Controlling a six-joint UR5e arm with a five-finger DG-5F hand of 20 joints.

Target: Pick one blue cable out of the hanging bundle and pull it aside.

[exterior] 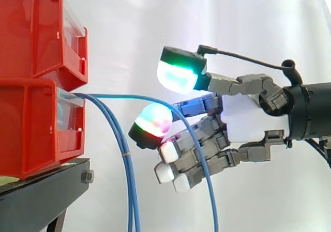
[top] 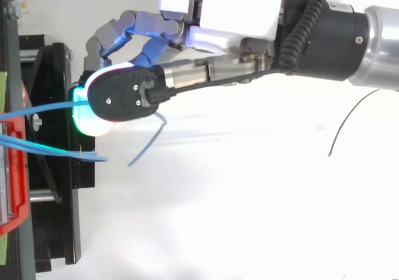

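In the side view we see the hand point(exterior: 247, 119), fingers half curled with pads apart around one thin blue cable point(exterior: 119, 95) clear of the hanging blue bundle point(exterior: 130, 183) beyond its fingertips, and in the top view that cable point(top: 43, 109) runs in under a fingertip point(top: 118, 99), not yet held, we judge, for drawing it aside.

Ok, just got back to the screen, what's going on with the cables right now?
The robot's hand is reaching in toward the lower red bin, where the cables come out. One blue cable arcs sideways from the bin to the hand and drops down past it. It sits well apart from the other two cables, which hang close together beside the black stand. The hand does not yet grip that cable.
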